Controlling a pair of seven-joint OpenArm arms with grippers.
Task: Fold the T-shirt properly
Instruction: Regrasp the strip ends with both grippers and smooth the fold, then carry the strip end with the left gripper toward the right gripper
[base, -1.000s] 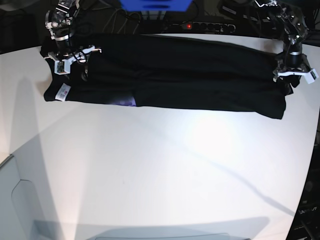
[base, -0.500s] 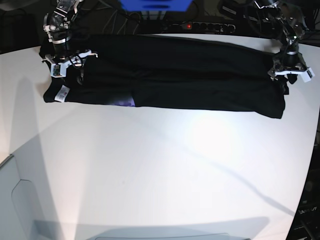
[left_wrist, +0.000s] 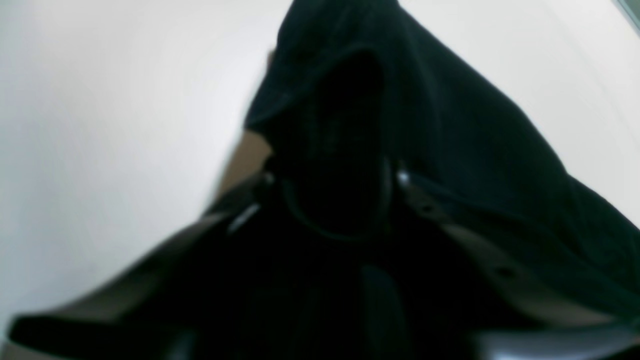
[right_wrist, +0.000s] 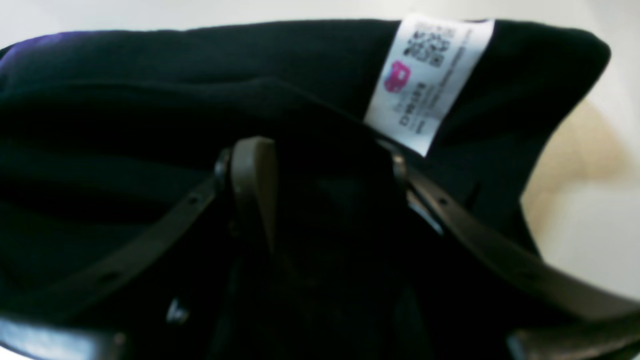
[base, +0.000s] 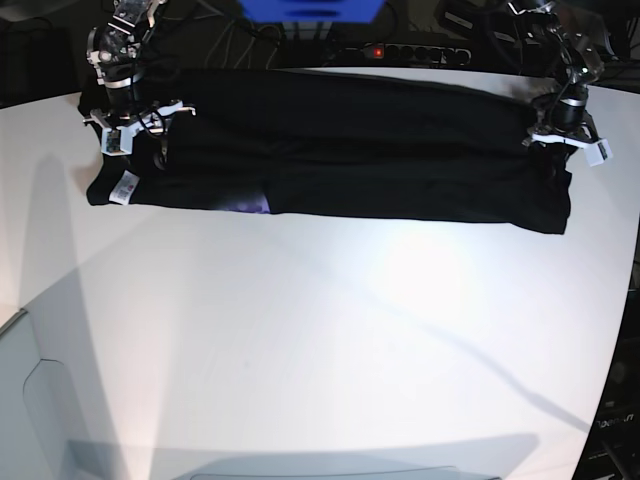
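The T-shirt (base: 330, 150) lay as a long band along the counter's far edge. Right gripper (base: 135, 122) was part open over one end and left gripper (base: 566, 140) was closing on the other, apparently getting ready to swing both ends together for the next fold.

The T-shirt (base: 340, 150) lies across the table's (base: 320, 340) far edge (a tool at each end).

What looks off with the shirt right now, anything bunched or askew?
Mostly tidy: the T-shirt lies as a long folded band on the table. Its end by the left pincer is lifted into a peak. A sliver of purple print peeks out at the front edge, and the white tag shows.
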